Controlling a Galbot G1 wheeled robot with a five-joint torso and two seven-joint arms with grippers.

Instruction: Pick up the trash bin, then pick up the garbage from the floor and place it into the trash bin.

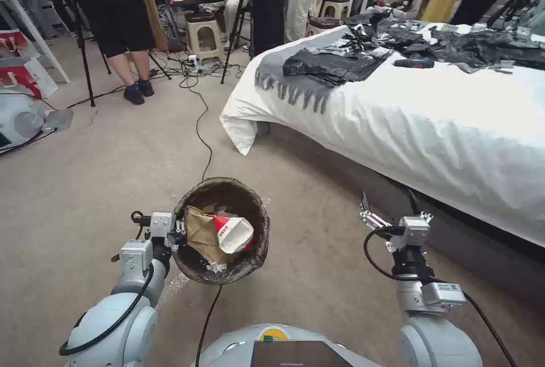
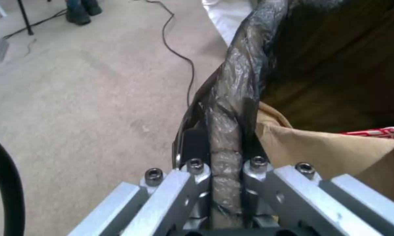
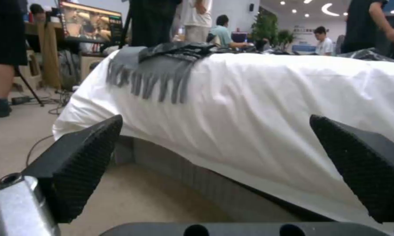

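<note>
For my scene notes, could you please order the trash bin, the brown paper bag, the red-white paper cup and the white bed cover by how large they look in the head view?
Largest to smallest:
1. white bed cover
2. trash bin, held at its rim by the left hand
3. brown paper bag, partly hidden
4. red-white paper cup, close to the bag in visible size

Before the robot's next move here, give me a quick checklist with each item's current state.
1. Left gripper clamped on the trash bin rim: ok.
2. Bin upright, mouth up: ok.
3. Brown paper bag and red-white paper cup inside the bin: ok.
4. Right gripper open and empty: ok.
5. More litter left on the floor: cannot tell; none visible.
6. Right gripper apart from the bed: ok.
</note>
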